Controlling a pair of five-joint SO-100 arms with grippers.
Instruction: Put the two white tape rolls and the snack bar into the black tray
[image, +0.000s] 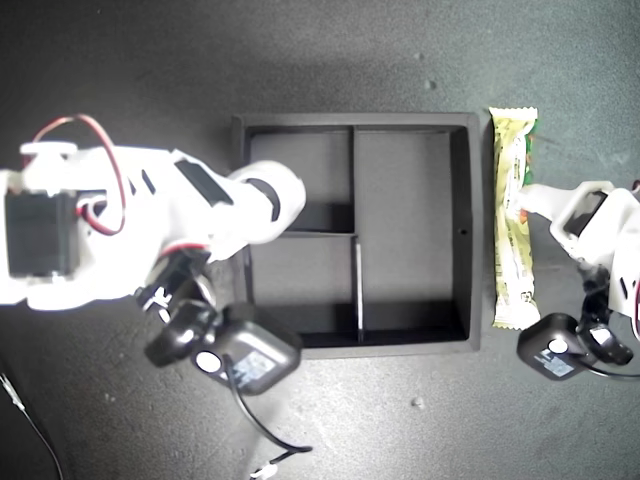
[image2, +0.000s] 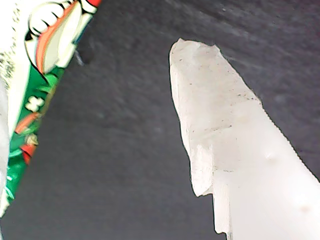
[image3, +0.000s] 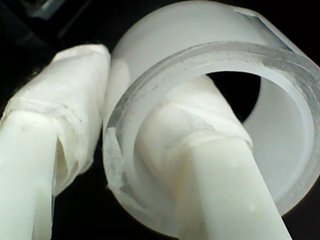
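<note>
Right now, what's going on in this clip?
My second gripper is shut on a white tape roll, one finger through its hole, the other outside its wall. That arm reaches over the black tray from the exterior view's left; the tray's visible compartments look empty. The snack bar lies on the table beside the tray, at its right in the exterior view. My first gripper is low beside the bar, not holding it.
</note>
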